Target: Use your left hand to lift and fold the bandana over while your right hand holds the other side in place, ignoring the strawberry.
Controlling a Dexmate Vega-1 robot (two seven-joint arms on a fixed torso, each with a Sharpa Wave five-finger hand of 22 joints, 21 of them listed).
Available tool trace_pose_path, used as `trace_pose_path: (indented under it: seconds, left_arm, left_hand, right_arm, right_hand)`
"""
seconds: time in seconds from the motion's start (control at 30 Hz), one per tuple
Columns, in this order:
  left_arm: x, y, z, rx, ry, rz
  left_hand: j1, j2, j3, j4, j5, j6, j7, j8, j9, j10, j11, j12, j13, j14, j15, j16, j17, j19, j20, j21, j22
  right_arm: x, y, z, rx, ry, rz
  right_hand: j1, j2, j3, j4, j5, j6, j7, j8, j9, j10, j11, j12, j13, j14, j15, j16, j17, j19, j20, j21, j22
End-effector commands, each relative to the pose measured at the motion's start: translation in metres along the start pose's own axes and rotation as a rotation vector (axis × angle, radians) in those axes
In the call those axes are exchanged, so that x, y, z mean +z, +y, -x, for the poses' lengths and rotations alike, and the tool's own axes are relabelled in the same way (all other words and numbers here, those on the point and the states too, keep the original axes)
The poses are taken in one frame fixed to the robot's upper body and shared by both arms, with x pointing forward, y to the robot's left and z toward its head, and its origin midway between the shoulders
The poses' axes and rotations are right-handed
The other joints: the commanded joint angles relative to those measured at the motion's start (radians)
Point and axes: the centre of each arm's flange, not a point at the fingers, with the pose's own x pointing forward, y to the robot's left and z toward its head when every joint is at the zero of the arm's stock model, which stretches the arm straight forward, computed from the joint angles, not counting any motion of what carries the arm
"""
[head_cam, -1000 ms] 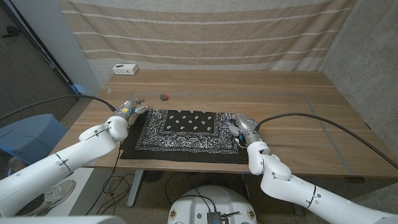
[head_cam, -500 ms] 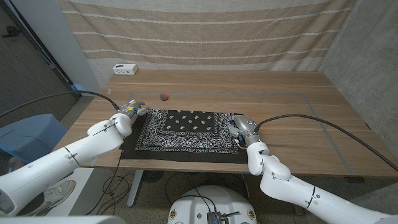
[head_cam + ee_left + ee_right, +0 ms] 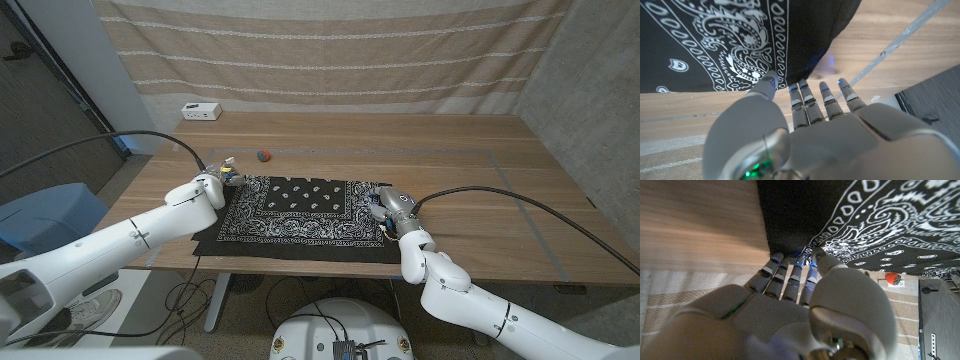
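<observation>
My left hand [image 3: 222,176], fingers apart and holding nothing, hovers at the black paisley cotton bandana [image 3: 295,211]'s far corner; my right hand [image 3: 390,205] presses its opposite edge.

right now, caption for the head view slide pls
Both hands, left hand and right hand, at opposite edges of the flat bandana; strawberry beyond it.

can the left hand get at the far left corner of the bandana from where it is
Probably yes. The left hand hovers right at the bandana's left edge, fingers pointed at the cloth, with the fingertips right at its edge. The strawberry sits farther back, out of the way.
</observation>
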Motion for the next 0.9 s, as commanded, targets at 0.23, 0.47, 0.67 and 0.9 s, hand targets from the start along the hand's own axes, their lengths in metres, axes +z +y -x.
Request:
trace_pose_path:
  seconds: [0.23, 0.47, 0.67, 0.9]
  left_arm:
    - [0.02, -0.006, 0.016, 0.242, 0.031, -0.139]
    - [0.031, 0.013, 0.039, 0.303, -0.029, -0.052]
    - [0.046, 0.033, 0.063, 0.309, -0.157, 0.049]
    - [0.064, 0.054, 0.078, 0.152, -0.316, 0.156]
  left_hand:
    - [0.268, 0.034, -0.017, -0.005, 0.002, 0.346, 0.035, 0.072, 0.021, 0.384, -0.027, 0.151, 0.101, 0.256, -0.115, 0.06, 0.008, 0.09, -0.018, 0.014, 0.002]
    - [0.273, 0.036, -0.036, 0.01, -0.003, 0.346, 0.035, 0.065, 0.024, 0.401, -0.022, 0.172, 0.119, 0.311, -0.138, 0.073, 0.011, 0.09, -0.018, 0.014, 0.004]
    - [0.28, 0.042, -0.037, 0.011, -0.003, 0.357, 0.043, 0.067, 0.026, 0.406, -0.026, 0.182, 0.126, 0.318, -0.145, 0.07, 0.011, 0.093, -0.025, 0.016, 0.005]
    - [0.288, 0.045, -0.04, 0.01, -0.003, 0.354, 0.047, 0.063, 0.028, 0.403, -0.021, 0.187, 0.133, 0.32, -0.141, 0.067, 0.012, 0.089, -0.026, 0.015, 0.006]
  right_arm:
    - [-0.012, 0.001, -0.001, 0.011, 0.009, -0.011]
    - [-0.015, 0.0, -0.004, 0.013, 0.016, 0.002]
    - [-0.017, 0.0, -0.006, 0.014, 0.016, -0.002]
    - [-0.02, 0.001, -0.008, 0.008, 0.016, -0.007]
  right_hand:
    - [0.021, -0.001, -0.01, 0.013, -0.002, 0.035, 0.001, 0.006, 0.006, 0.032, -0.013, 0.001, 0.006, 0.011, -0.091, 0.012, 0.006, 0.012, 0.004, 0.001, 0.005]
    - [0.032, -0.002, -0.016, 0.015, -0.001, 0.063, -0.002, 0.01, 0.006, 0.053, -0.019, 0.005, 0.006, 0.022, -0.1, 0.017, 0.008, 0.014, 0.005, 0.002, 0.006]
    - [0.04, -0.004, -0.017, 0.011, -0.001, 0.066, -0.003, 0.009, 0.006, 0.057, -0.015, 0.005, 0.006, 0.024, -0.101, 0.018, 0.007, 0.015, 0.006, 0.002, 0.005]
    - [0.045, -0.003, -0.019, 0.011, -0.001, 0.068, -0.004, 0.007, 0.006, 0.058, -0.018, 0.003, 0.006, 0.026, -0.103, 0.019, 0.007, 0.016, 0.006, 0.002, 0.006]
